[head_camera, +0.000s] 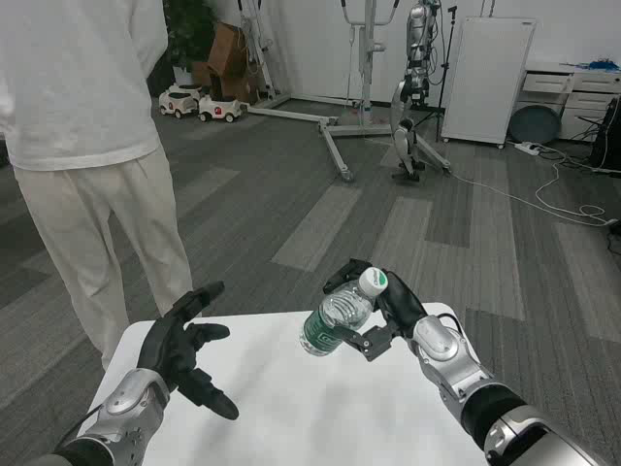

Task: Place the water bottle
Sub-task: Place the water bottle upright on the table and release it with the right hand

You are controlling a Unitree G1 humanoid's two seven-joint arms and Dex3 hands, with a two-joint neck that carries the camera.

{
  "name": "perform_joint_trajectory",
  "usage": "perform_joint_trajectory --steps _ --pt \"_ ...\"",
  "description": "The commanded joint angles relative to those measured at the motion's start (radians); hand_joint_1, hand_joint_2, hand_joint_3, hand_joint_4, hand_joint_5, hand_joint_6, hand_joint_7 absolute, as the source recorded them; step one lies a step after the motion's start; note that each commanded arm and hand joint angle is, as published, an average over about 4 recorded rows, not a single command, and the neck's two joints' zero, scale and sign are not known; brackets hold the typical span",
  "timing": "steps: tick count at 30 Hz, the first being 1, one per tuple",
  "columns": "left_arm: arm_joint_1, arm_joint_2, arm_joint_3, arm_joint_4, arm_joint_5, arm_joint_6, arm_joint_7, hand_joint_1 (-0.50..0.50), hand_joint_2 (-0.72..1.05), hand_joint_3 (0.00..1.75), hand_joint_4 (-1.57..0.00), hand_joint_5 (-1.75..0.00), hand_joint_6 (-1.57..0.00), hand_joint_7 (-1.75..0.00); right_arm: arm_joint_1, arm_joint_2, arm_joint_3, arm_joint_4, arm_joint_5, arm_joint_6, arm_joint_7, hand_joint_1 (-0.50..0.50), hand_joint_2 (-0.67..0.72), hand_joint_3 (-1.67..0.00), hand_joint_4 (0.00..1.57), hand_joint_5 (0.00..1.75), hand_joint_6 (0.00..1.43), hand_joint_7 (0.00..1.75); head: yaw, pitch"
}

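right hand point(380, 311) gripping tilted water bottle point(340, 315), left hand point(182, 348) apparently empty, fingers spread

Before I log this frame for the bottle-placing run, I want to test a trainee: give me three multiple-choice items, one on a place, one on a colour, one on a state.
1. Where is the water bottle?
A. Held above the white table
B. Lying on the floor
C. In the person's hand

2. What colour is the bottle's label?
A. Red
B. Green
C. Yellow

3. What is the state of the left hand?
A. Gripping the bottle
B. Closed in a fist
C. Open, fingers spread, holding nothing

Answers:
1. A, since the right hand holds it tilted over the table's far edge.
2. B, since a green band wraps its lower part under the white cap.
3. C, since its fingers are apart over the table's left side, near the person standing there.
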Motion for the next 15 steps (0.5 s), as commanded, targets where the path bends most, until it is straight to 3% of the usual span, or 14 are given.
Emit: perform_joint_trajectory --steps 1,15 --pt "-0.013 0.014 0.071 -0.08 0.095 -0.069 0.053 -0.5 -0.55 0.09 0.0 -1.75 0.0 -0.42 0.007 -0.034 -0.047 -0.16 0.007 -0.009 -0.01 -0.04 -0.6 -1.51 1.51 1.36 1.34 1.3 -0.008 -0.011" --pt "-0.013 0.014 0.073 -0.078 0.095 -0.069 0.055 -0.5 -0.55 0.09 0.0 -1.75 0.0 -0.42 0.007 -0.034 -0.048 -0.158 0.007 -0.01 -0.01 -0.07 -0.6 -1.51 1.51 1.36 1.34 1.31 -0.008 -0.01"
